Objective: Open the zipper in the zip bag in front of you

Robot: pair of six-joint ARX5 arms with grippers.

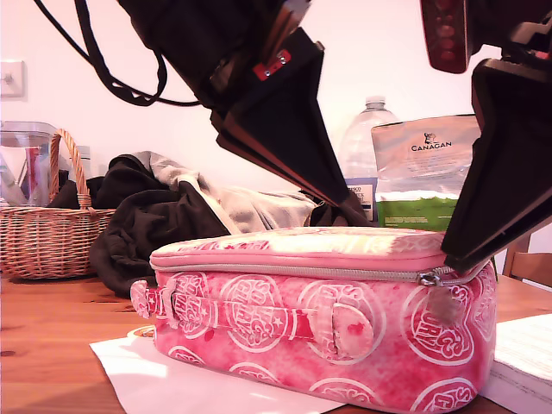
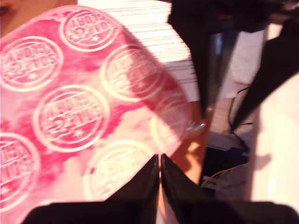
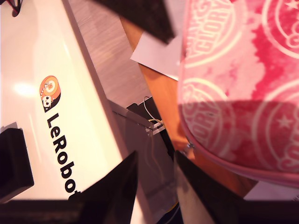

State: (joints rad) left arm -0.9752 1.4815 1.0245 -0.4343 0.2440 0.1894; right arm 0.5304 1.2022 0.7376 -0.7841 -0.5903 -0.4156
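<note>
Zip bag (image 1: 328, 332): large pink soft case, white round logo prints, lying flat on wooden desk, strap handle on side facing exterior camera. Zipper (image 1: 302, 271): thin silver-grey line below top panel, partly open, metal pull hanging at exterior view's right end.

Pink zip bag (image 1: 345, 345) printed with white circular logos, a silver-grey zipper (image 1: 302, 271) round it.
</note>
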